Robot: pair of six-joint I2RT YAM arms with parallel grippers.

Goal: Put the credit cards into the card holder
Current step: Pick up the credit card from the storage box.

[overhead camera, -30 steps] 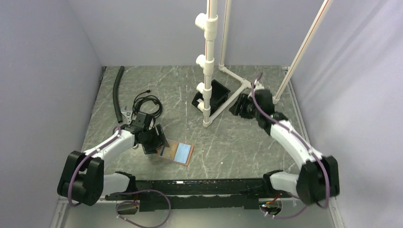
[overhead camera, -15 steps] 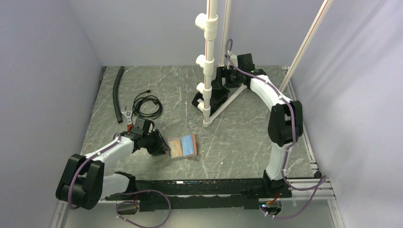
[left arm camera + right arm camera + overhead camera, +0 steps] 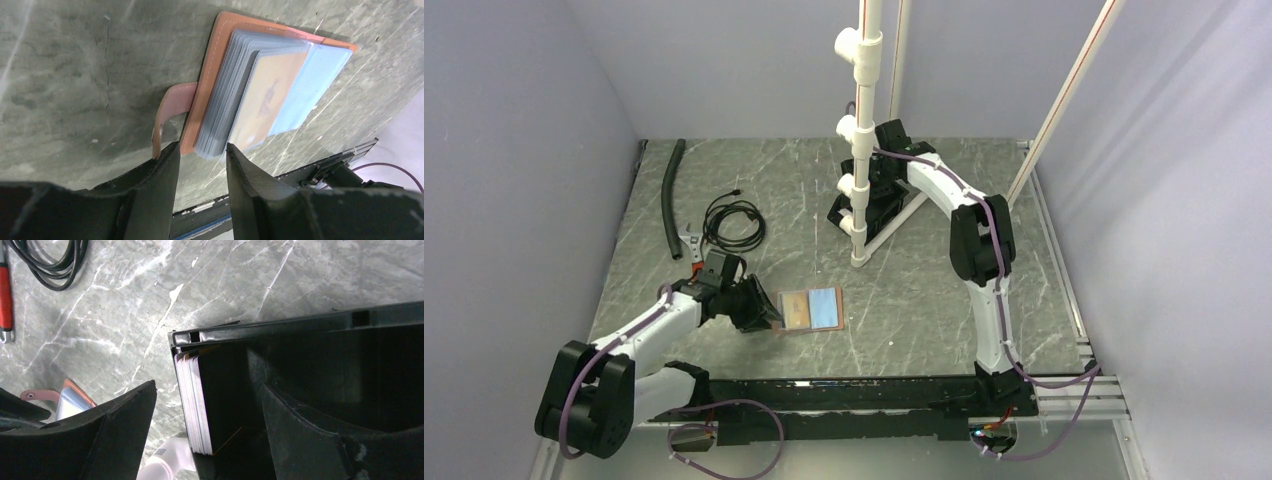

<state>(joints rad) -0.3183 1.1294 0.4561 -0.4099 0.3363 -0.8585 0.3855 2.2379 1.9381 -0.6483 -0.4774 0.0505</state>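
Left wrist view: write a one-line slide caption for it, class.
Open left gripper poised at the edge of the card holder, a light blue card lying on it.

A black open-topped plastic box (image 3: 882, 210) sits beside a white PVC pipe stand (image 3: 861, 130); a coiled black cable (image 3: 734, 222) lies near a black ribbed hose (image 3: 669, 195)

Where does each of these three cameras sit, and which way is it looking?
Top external: fixed above and behind, looking down on the table; left arm and right arm show.
Left wrist: rides the left arm, facing down past the left gripper at the open card holder.
Right wrist: rides the right arm, facing down past the right gripper into the black box holding a stack of cards.
Shared: the card holder appears in the top and left wrist views.
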